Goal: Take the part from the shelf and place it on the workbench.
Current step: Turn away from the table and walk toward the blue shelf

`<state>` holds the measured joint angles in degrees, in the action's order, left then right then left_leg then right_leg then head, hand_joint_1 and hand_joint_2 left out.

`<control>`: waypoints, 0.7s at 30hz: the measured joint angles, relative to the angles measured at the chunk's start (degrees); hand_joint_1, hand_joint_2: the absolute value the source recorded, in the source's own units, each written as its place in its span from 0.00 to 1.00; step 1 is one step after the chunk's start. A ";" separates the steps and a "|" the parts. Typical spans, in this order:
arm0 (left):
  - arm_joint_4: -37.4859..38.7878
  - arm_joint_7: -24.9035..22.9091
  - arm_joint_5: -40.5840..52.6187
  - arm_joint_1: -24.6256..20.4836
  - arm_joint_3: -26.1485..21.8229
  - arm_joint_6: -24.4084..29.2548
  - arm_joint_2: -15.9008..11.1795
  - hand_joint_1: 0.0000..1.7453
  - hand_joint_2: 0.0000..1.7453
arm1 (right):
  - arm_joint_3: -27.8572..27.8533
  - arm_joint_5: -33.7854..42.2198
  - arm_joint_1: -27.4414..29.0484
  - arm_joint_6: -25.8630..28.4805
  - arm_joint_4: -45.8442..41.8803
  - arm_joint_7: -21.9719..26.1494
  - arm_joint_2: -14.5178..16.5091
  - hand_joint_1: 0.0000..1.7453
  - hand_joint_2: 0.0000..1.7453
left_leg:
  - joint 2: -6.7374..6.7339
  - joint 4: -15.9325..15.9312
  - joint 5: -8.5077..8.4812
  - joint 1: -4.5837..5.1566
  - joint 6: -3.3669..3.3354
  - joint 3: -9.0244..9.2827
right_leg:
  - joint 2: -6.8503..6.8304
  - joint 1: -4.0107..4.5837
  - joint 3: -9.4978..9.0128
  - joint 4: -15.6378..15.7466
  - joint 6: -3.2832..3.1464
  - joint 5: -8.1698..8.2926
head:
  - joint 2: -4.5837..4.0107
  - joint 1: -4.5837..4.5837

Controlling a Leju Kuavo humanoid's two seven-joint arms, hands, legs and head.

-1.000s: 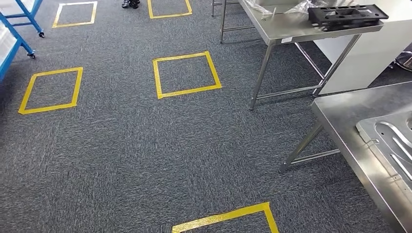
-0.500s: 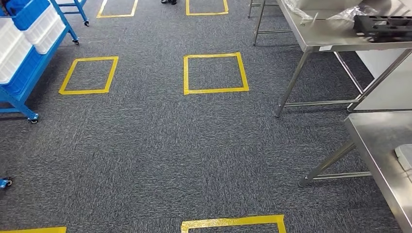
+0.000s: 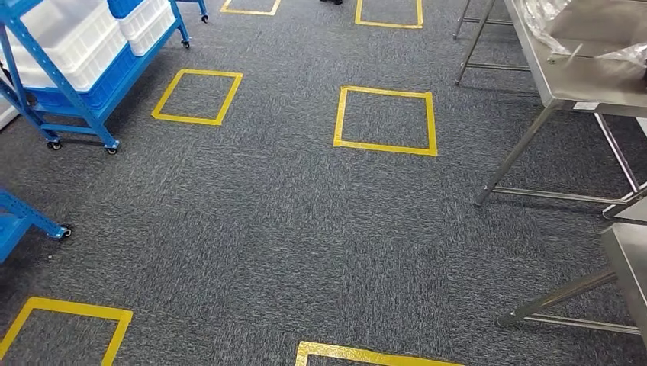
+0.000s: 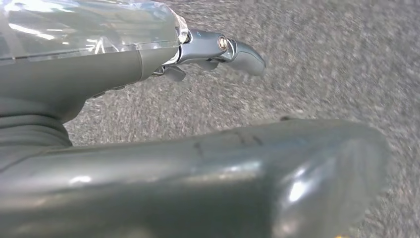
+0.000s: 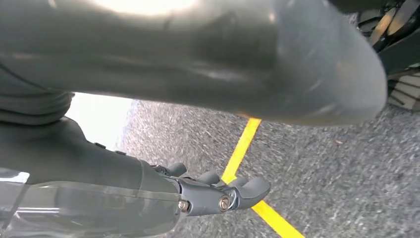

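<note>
Hanging over grey carpet, the left hand (image 4: 198,114) holds nothing, fingers (image 4: 237,49) stretched apart from the thumb; the right hand (image 5: 208,134) is likewise empty and spread above a yellow tape line (image 5: 247,163); a blue shelf (image 3: 72,84) with white bins (image 3: 65,34) stands far left; a steel bench (image 3: 587,76) sits far right; I cannot make out the part.

Even, bright overhead light fills the head view; the steel bench (image 3: 580,76) casts only soft shadows on the carpet (image 3: 290,229). Both wrist views are blurred: the carpet beyond the left hand (image 4: 198,163) smears, and white glare blows out beside the right hand (image 5: 198,74).
</note>
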<state>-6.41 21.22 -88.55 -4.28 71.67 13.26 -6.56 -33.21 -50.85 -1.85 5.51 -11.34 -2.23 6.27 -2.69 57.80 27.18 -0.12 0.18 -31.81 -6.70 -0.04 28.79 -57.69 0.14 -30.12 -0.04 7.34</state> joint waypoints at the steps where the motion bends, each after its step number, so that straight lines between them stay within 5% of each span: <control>1: 0.01 0.13 -0.11 0.12 -0.02 0.10 0.02 0.00 0.00 | 0.00 -0.01 -0.16 -0.01 0.00 0.02 -0.03 0.00 0.00 | 0.55 -0.23 -0.19 -0.10 -0.39 0.03 | 0.98 -0.14 0.19 -0.65 0.28 -0.59 | 0.00 0.00; 4: 0.03 0.72 -0.29 -0.10 -0.08 0.04 0.07 0.00 0.00 | -0.02 0.20 -0.13 -0.13 0.04 -0.14 -0.10 0.00 0.00 | 2.26 -0.64 -0.65 -0.27 -1.33 -0.01 | 5.56 -0.40 4.00 -8.82 0.66 -5.38 | 0.00 -0.01; 6: 0.03 1.04 -0.46 -0.25 -0.09 -0.19 0.07 0.00 0.00 | -0.02 0.40 -0.08 -0.25 0.13 -0.36 -0.10 0.00 0.00 | 3.66 -0.59 -0.73 -0.20 -1.46 -0.11 | 6.40 -0.47 7.51 -15.57 0.73 -7.65 | 0.00 0.00; 7: 0.03 1.13 -0.60 -0.23 -0.08 -0.32 0.08 0.00 0.00 | -0.02 0.45 -0.07 -0.27 0.17 -0.45 -0.11 0.00 0.00 | 4.43 -0.53 -0.73 -0.19 -1.45 -0.10 | 6.49 -0.53 8.20 -16.50 0.74 -7.18 | 0.00 0.00; 9: 0.03 1.22 -0.84 -0.19 -0.07 -0.51 0.14 0.00 0.00 | -0.02 0.49 -0.08 -0.21 0.18 -0.52 -0.16 0.00 0.00 | 5.97 -0.26 -0.67 -0.25 -1.30 -0.03 | 7.04 -0.78 6.59 -12.08 0.71 -3.35 | 0.00 0.00; 11: 0.05 1.28 -0.99 -0.29 -0.07 -0.31 0.20 0.00 0.00 | -0.03 0.50 -0.01 -0.14 0.20 -0.35 -0.24 0.00 0.00 | 7.36 0.34 -0.43 -0.27 -0.83 -0.27 | 9.53 -1.13 3.65 -4.89 0.67 0.11 | 0.00 -0.01; 13: 0.16 1.33 -1.19 -0.40 -0.08 0.48 0.28 0.00 0.00 | -0.08 0.53 -0.07 0.01 0.23 0.00 -0.28 0.00 0.00 | 8.54 0.71 -0.37 -0.26 -0.06 -0.75 | 11.07 -1.18 2.49 -1.78 0.48 0.92 | 0.00 -0.01; 15: 0.29 1.35 -1.11 -0.34 -0.09 1.41 0.42 0.00 0.00 | -0.11 0.64 -0.34 0.74 0.24 0.34 0.15 0.00 0.00 | 9.44 0.59 -0.57 -0.45 0.80 -1.10 | 10.02 -0.97 2.42 -1.45 -0.15 1.13 | 0.00 0.00; 17: 0.34 1.32 -0.78 -0.25 -0.08 1.91 0.55 0.00 0.00 | -0.13 0.79 -0.49 2.42 0.22 0.32 1.19 0.00 0.00 | 7.54 1.93 0.41 -0.59 1.37 -1.83 | 8.69 -0.89 2.22 -0.83 -1.06 1.52 | 0.00 0.01; 19: 0.37 1.27 -0.54 -0.52 -0.07 2.09 0.65 0.00 0.00 | -0.17 0.88 -0.49 3.81 0.22 0.02 2.47 0.00 0.00 | 4.42 7.32 3.64 -0.60 1.74 -4.28 | 7.17 -0.68 2.15 -0.46 -1.71 1.68 | 0.00 0.01; 21: 0.38 1.22 -0.13 -0.80 0.01 2.10 0.79 0.00 0.00 | -0.34 1.06 -0.53 3.81 0.23 -0.10 3.46 0.00 0.00 | 3.36 14.37 6.76 -0.66 2.12 -7.48 | 5.49 -0.36 2.22 -0.48 -1.98 1.58 | 0.00 0.01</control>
<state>-6.03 22.44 -88.67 -5.09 71.69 15.36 -5.76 -33.55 -49.79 -2.38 9.32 -11.11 -2.33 9.73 0.67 72.17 33.94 -0.78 2.30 -39.29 -1.21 -0.40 31.01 -58.17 -1.85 -28.54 -0.04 7.35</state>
